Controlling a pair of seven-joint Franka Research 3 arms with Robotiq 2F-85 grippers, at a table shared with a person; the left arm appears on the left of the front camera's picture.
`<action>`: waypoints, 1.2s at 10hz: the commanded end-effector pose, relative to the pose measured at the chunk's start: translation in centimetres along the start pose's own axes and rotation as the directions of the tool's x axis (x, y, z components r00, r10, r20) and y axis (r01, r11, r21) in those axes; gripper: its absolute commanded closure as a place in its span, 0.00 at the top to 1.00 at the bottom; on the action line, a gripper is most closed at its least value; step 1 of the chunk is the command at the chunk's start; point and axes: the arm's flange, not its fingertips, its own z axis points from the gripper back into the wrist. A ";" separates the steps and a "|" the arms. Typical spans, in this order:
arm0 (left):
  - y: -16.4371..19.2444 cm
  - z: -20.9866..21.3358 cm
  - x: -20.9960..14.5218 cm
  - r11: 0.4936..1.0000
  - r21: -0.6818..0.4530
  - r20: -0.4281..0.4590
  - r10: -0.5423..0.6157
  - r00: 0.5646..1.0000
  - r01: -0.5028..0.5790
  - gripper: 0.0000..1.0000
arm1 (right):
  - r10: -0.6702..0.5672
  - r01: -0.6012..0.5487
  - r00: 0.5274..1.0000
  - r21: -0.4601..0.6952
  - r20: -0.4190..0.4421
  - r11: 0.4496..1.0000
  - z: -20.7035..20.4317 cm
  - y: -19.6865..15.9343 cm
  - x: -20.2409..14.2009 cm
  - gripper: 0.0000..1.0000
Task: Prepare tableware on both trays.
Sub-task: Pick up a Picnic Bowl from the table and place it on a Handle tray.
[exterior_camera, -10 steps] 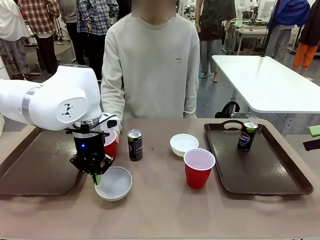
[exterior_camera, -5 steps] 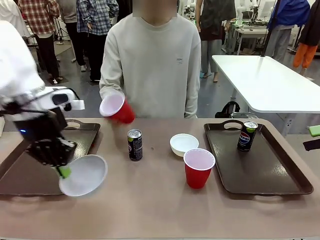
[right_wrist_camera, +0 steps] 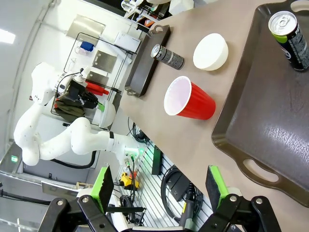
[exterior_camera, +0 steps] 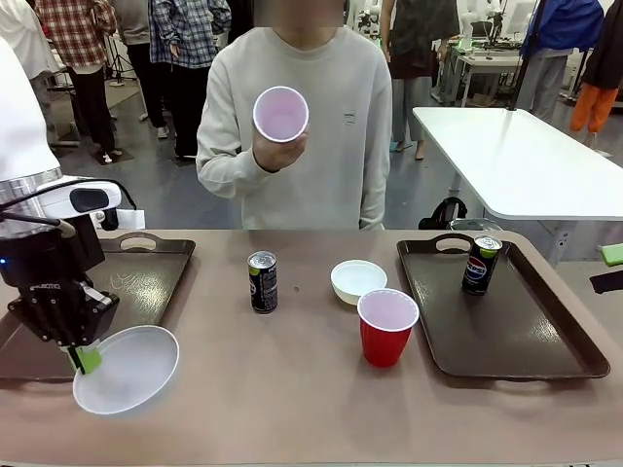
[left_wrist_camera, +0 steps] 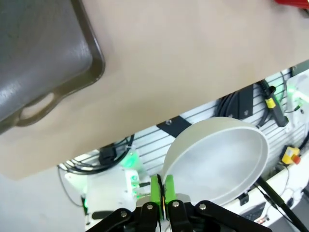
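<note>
Left tool: clamped on rim of white bowl.
Bowl pos.: tilted, aloft over near edge of tabletop, just near-right of left tray.
Right tool: jaws wide apart, empty.
Step (judged): bowl to left tray.
How-to: clear tray rim, go far-left, level bowl, lower to bare floor, then release.
Risk: thin rim grip; bowl may pivot.

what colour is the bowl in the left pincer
White; the bowl shows best in the front view.
</note>
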 end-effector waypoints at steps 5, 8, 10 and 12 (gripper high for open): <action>-0.2 0.4 -0.2 1.000 -0.003 0.022 -0.012 1.000 0.012 0.00 | 0.005 -0.005 1.000 0.009 0.003 1.000 0.0 0.0 0.0 1.00; -0.2 0.4 -0.2 1.000 -0.003 0.022 -0.012 1.000 0.012 0.00 | 0.005 -0.005 1.000 0.009 0.003 1.000 0.0 0.0 0.0 1.00; 0.2 -0.2 0.5 0.998 0.032 0.081 -0.054 0.995 0.052 0.04 | 0.005 -0.005 1.000 0.009 0.003 1.000 0.0 0.0 0.0 1.00; 1.9 -0.5 3.9 0.992 0.083 0.131 0.086 0.988 -0.097 0.04 | 0.005 -0.005 1.000 0.009 0.003 1.000 0.0 0.0 0.0 1.00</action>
